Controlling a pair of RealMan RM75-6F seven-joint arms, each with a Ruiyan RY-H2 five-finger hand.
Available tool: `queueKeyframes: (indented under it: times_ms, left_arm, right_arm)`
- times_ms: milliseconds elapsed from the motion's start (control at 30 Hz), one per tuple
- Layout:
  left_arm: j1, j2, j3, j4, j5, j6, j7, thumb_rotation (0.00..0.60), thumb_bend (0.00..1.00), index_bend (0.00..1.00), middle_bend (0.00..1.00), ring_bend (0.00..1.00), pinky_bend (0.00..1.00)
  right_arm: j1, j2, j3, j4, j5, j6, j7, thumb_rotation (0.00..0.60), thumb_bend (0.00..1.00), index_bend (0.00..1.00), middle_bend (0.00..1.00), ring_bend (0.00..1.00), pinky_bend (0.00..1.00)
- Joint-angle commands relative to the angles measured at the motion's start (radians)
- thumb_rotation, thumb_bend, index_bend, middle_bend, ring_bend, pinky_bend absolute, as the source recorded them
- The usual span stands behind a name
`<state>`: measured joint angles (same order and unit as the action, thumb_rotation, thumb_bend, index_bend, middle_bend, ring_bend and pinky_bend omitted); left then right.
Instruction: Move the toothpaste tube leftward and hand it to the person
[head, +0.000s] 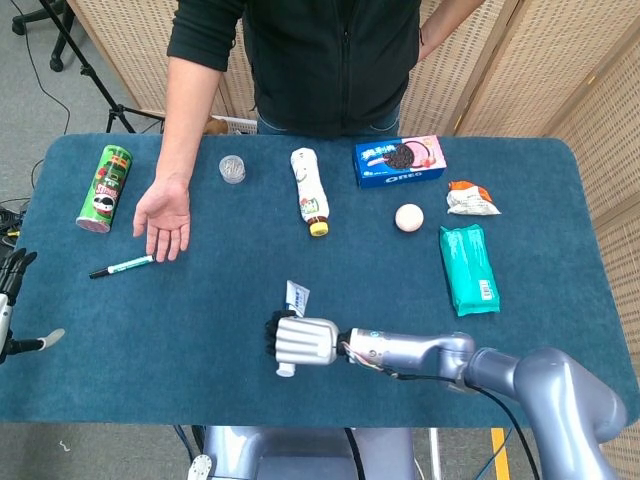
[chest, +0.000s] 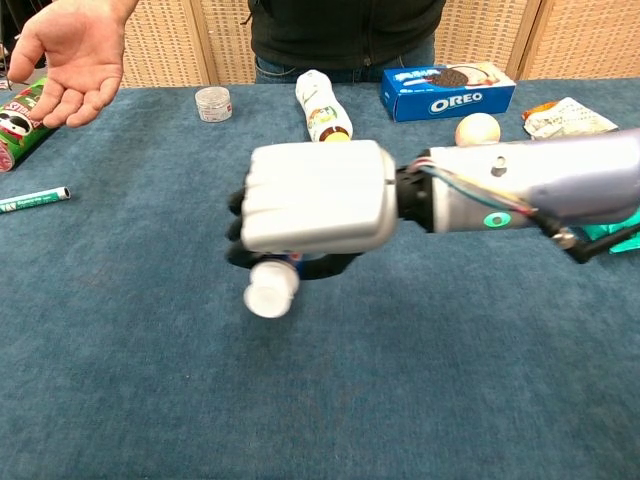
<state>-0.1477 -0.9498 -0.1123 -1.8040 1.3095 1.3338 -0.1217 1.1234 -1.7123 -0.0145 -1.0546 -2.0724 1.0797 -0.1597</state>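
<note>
Two robot hands share this blue desk (head: 250, 290), but only one is at work. Across the far edge stands the person (head: 310, 60), whose open palm (head: 165, 215) rests upturned near the desk's left side, beside a green Pringles can (head: 105, 187) and a black-capped marker (head: 122, 266).

The right hand (head: 300, 342) hangs above the middle of the desk near its front edge, fingers wrapped around the toothpaste tube (head: 297, 297). The tube's long axis runs roughly front to back: its white cap (chest: 271, 291) points toward the robot and slightly down below the hand, while its flat crimped tail pokes out beyond the fingers toward the person. The waiting palm lies well to the left of the tube and farther back, so the carry looks roughly half done and, by my reading, calls for a leftward and forward sweep. The left hand (head: 12, 300), fingers spread and holding nothing, sits at the desk's left edge, nearer the palm yet idle.

Farther back and to the right lie a teal packet (head: 469, 269), an Oreo box (head: 400, 161), a white bottle with a yellow cap (head: 310, 190), a crumpled snack wrapper (head: 472, 198), a pale ball (head: 408, 217) and a small clear jar (head: 232, 169).
</note>
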Motion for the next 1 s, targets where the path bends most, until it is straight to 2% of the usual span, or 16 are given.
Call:
queueKeyframes:
  times_ms: [33, 133, 167, 200, 233, 267, 333, 367, 400, 567, 733, 900, 1000]
  left_arm:
    - [-0.005, 0.001, -0.001, 0.002, -0.007, -0.008, 0.001, 0.6, 0.0, 0.0, 0.0, 0.0, 0.0]
    - [-0.006, 0.0, 0.0, 0.001, -0.011, -0.011, 0.008, 0.6, 0.0, 0.0, 0.0, 0.0, 0.0]
    - [-0.007, -0.001, 0.0, 0.0, -0.013, -0.011, 0.01, 0.6, 0.0, 0.0, 0.0, 0.0, 0.0]
    - [-0.008, -0.002, 0.0, 0.0, -0.014, -0.013, 0.013, 0.6, 0.0, 0.0, 0.0, 0.0, 0.0]
    - [-0.009, -0.003, 0.0, 0.0, -0.015, -0.014, 0.015, 0.6, 0.0, 0.0, 0.0, 0.0, 0.0]
    - [-0.01, -0.003, 0.0, 0.001, -0.017, -0.016, 0.016, 0.6, 0.0, 0.0, 0.0, 0.0, 0.0]
    - [-0.011, -0.004, 0.0, 0.003, -0.021, -0.02, 0.018, 0.6, 0.0, 0.0, 0.0, 0.0, 0.0]
    - [-0.012, -0.005, -0.001, 0.005, -0.024, -0.022, 0.018, 0.6, 0.0, 0.0, 0.0, 0.0, 0.0]
    - [-0.013, -0.005, -0.002, 0.005, -0.028, -0.023, 0.019, 0.6, 0.0, 0.0, 0.0, 0.0, 0.0]
    - [-0.016, -0.008, -0.002, 0.009, -0.031, -0.026, 0.024, 0.6, 0.0, 0.0, 0.0, 0.0, 0.0]
    - [-0.017, -0.018, 0.006, 0.007, -0.007, -0.016, 0.047, 0.6, 0.0, 0.0, 0.0, 0.0, 0.0]
    - [-0.027, -0.024, 0.02, 0.047, 0.111, 0.006, -0.009, 0.6, 0.0, 0.0, 0.0, 0.0, 0.0]
    - [-0.052, -0.039, 0.048, 0.118, 0.256, 0.021, -0.059, 0.6, 0.0, 0.0, 0.0, 0.0, 0.0]
  right_arm:
    - [0.019, -0.083, 0.054, 0.026, 0.044, -0.018, -0.07, 0.6, 1.0, 0.68, 0.57, 0.44, 0.55]
    - [0.014, -0.134, 0.07, 0.056, 0.079, -0.027, -0.09, 0.6, 1.0, 0.68, 0.55, 0.43, 0.55]
    - [0.01, -0.154, 0.074, 0.071, 0.094, -0.032, -0.1, 0.6, 0.98, 0.64, 0.5, 0.4, 0.55]
    - [-0.001, -0.168, 0.081, 0.081, 0.122, -0.054, -0.125, 0.6, 0.89, 0.57, 0.44, 0.35, 0.54]
    - [-0.015, -0.177, 0.09, 0.078, 0.153, -0.084, -0.163, 0.6, 0.63, 0.39, 0.29, 0.22, 0.47]
    - [-0.031, -0.181, 0.103, 0.062, 0.19, -0.116, -0.216, 0.6, 0.33, 0.19, 0.15, 0.1, 0.34]
    - [-0.057, -0.179, 0.127, 0.01, 0.242, -0.147, -0.3, 0.6, 0.02, 0.01, 0.0, 0.0, 0.14]
    - [-0.071, -0.173, 0.137, -0.027, 0.263, -0.148, -0.333, 0.6, 0.0, 0.0, 0.0, 0.0, 0.08]
    - [-0.085, -0.163, 0.144, -0.063, 0.28, -0.143, -0.357, 0.6, 0.0, 0.0, 0.0, 0.0, 0.07]
    - [-0.127, -0.081, 0.148, -0.219, 0.296, -0.101, -0.433, 0.6, 0.0, 0.0, 0.0, 0.0, 0.06]
    - [-0.225, 0.122, 0.108, -0.445, 0.29, -0.019, -0.527, 0.6, 0.0, 0.0, 0.0, 0.0, 0.06]
    - [-0.347, 0.301, 0.079, -0.57, 0.317, 0.104, -0.538, 0.6, 0.0, 0.0, 0.0, 0.0, 0.06]
    - [-0.453, 0.419, 0.061, -0.597, 0.358, 0.22, -0.48, 0.6, 0.0, 0.0, 0.0, 0.0, 0.06]
